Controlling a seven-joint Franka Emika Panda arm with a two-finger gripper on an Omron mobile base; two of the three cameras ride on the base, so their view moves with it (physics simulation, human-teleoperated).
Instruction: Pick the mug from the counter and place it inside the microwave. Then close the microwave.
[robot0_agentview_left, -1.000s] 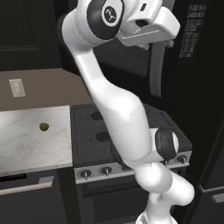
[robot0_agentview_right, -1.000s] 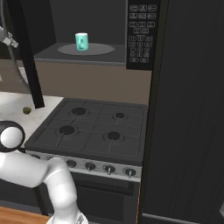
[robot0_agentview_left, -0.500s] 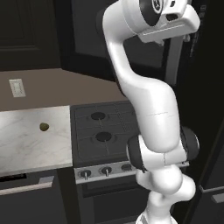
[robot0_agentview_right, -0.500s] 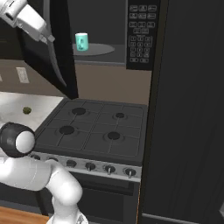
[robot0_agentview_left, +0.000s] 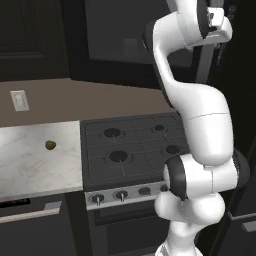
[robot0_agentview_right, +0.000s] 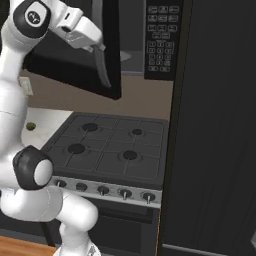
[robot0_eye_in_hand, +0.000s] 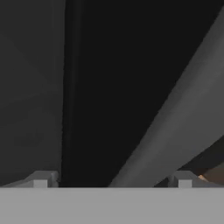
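The large black box-shaped microwave (robot0_agentview_right: 145, 40) is sitting high above the black gas stovetop (robot0_agentview_right: 107, 150), its keypad panel facing out on the right and its dark door (robot0_agentview_right: 75, 60) standing partly swung across the opening. A sliver of the round grey turntable (robot0_agentview_right: 125, 56) is showing in the gap between the door's edge and the keypad. The small teal mug is lying hidden behind the door, so its place cannot be told. The white arm is reaching up with the gripper (robot0_agentview_right: 92, 37) pressing against the door's face just beside the curved handle (robot0_agentview_right: 103, 70). In the hand view the two finger tips (robot0_eye_in_hand: 41, 179) are sitting well apart, with nothing between them, close to a dark surface crossed by a grey slanting bar. Left of the stovetop, the white-grey veined marble counter (robot0_agentview_left: 30, 160) is carrying a tiny olive-brown lump (robot0_agentview_left: 50, 145).
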